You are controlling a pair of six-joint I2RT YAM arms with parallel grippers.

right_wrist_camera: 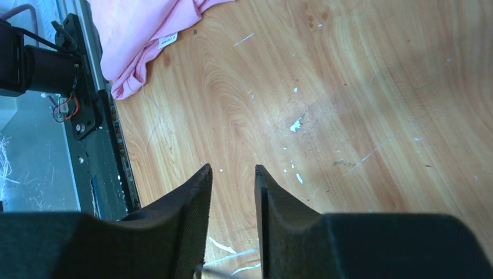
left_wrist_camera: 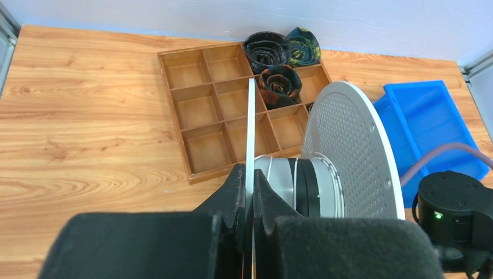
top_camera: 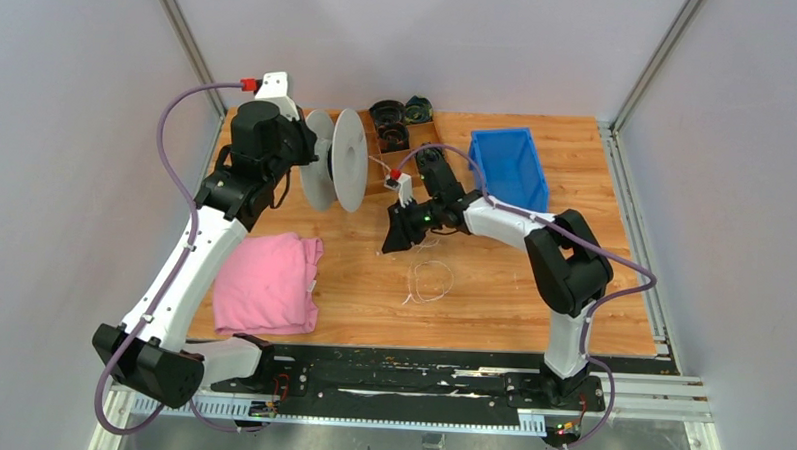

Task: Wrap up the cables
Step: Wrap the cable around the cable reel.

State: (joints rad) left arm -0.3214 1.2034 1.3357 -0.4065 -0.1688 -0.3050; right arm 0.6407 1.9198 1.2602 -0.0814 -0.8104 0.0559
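Left gripper (left_wrist_camera: pixel 249 174) is clamped hard on the thin edge of the near flange of the spool (top_camera: pixel 334 163), which it holds up off the table with the axis roughly level. My read is that this keeps the hub exposed for winding. The spool is rigid: a smooth white near disc, a perforated far disc and a grey-and-black hub between them. A couple of thin pale lines cross the hub; they may be wire turns, but I can't confirm it. Right gripper (right_wrist_camera: pixel 232 168) is partway open, with bare wood showing through the gap and a thin pale strand between the matte black, finely ribbed fingers (right_wrist_camera: pixel 186 203). It hangs low over the table (right_wrist_camera: pixel 349 87), nose toward the cables (top_camera: pixel 429 281), which lie just beside it as slack, hair-thin whitish loops on the wood. These are limp and will likely slip or snag in a pinch. The wood is scuffed with white flecks, which makes the strands hard to pick out. Behind the spool are a gridded wooden tray (left_wrist_camera: pixel 197 104) with dark coiled bundles (left_wrist_camera: pixel 268 49) and a hard blue bin (top_camera: pixel 512 164). A soft, crumpled pink cloth (top_camera: pixel 267 280) lies near the left arm.
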